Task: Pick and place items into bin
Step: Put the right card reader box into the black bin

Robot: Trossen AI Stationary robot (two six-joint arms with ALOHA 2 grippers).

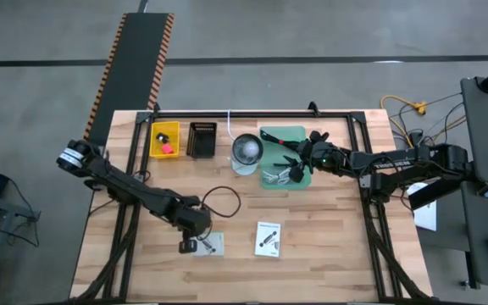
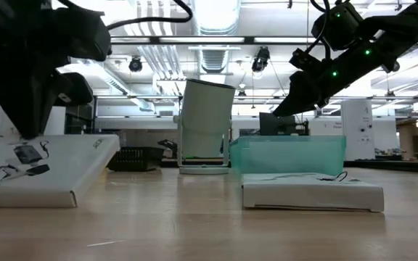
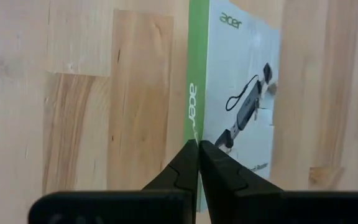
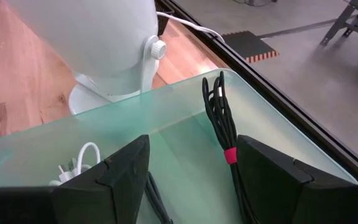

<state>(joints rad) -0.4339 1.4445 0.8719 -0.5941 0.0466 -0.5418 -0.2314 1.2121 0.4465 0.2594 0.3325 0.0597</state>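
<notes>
Closed black fingertips of the left gripper [image 3: 197,144], gripping nothing, are pressing against the green edge of the flat white printed box [image 3: 238,99], its long axis running straight ahead, while the open right gripper [image 1: 312,152] is hovering far off over the translucent green bin [image 1: 271,135].

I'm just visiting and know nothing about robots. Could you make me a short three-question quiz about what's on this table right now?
1. True or false: the left gripper has its fingers shut at the edge of a white Acer box.
2. The right gripper is open above which container? A) yellow bin B) green translucent bin C) black bin
3. Fill in: the black cable bundle in that bin is tied with a ___ band.

Key: 1 true; 2 B; 3 red.
</notes>
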